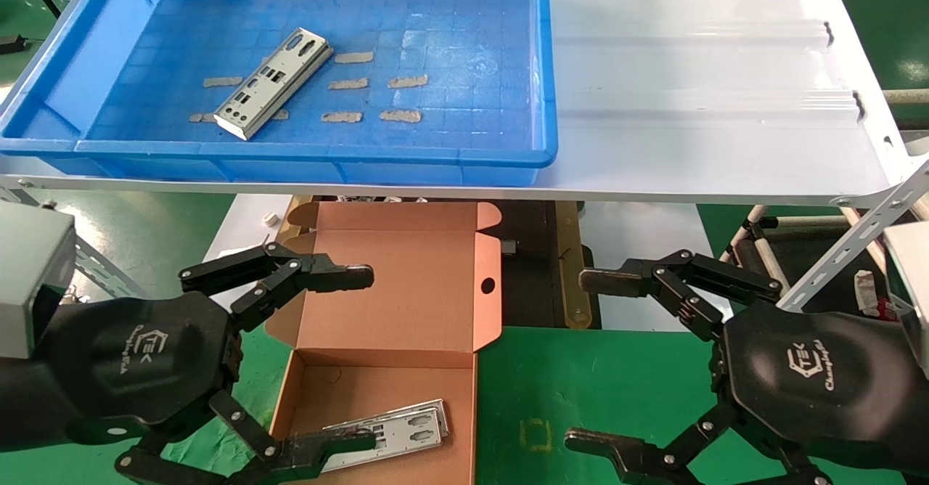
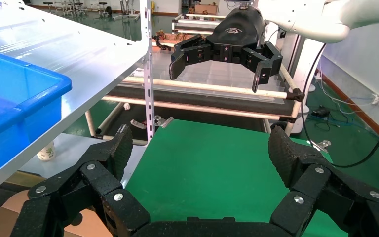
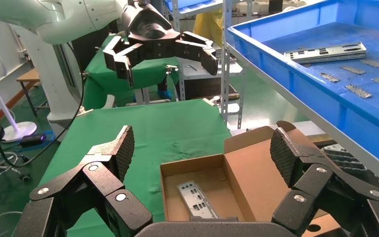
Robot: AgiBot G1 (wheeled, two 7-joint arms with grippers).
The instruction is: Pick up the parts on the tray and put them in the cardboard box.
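Note:
A stack of silver parts point(image 1: 276, 82) lies at an angle on the floor of the blue tray point(image 1: 508, 158) up on the shelf; the right wrist view shows the same stack point(image 3: 325, 52) in the tray point(image 3: 296, 84). Below, the cardboard box point(image 1: 363, 390) stands with its lid point(image 1: 414, 282) open, and two more parts lie overlapping inside it point(image 3: 197, 200). My left gripper point(image 1: 359, 360) hangs open over the box's left side, holding nothing. My right gripper point(image 1: 588, 361) is open and holds nothing, over the green mat to the right of the box.
The tray sits on a white ribbed shelf point(image 1: 689, 71) whose front edge overhangs the box. Several tan tape strips point(image 1: 406, 80) lie on the tray floor. A green mat point(image 1: 580, 398) covers the table beside the box. Slotted shelf posts point(image 2: 148, 74) stand nearby.

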